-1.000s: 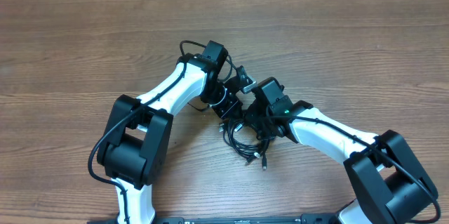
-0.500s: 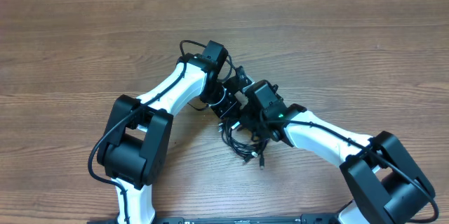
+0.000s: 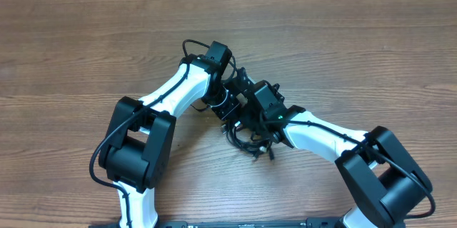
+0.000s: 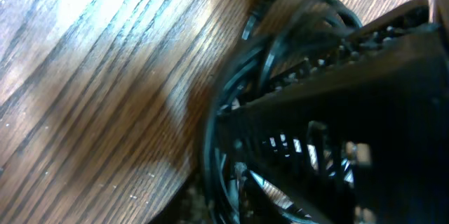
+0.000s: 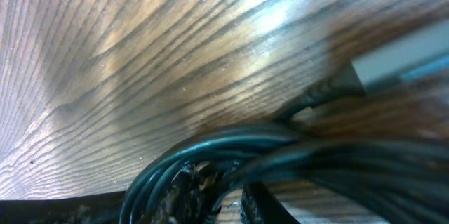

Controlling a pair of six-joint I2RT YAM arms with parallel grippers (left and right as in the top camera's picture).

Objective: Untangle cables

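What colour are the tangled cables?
The cables are black, seen best in the left wrist view.

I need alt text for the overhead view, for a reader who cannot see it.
The left arm and right arm, white and black, bend inward and meet over a small tangle of black cables on a wooden table. Their wrists hide most of the tangle.

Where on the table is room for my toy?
The far strip of table beyond the left arm and right arm is bare, and so are both side ends. It is crowded in the middle, where they meet over the cables.
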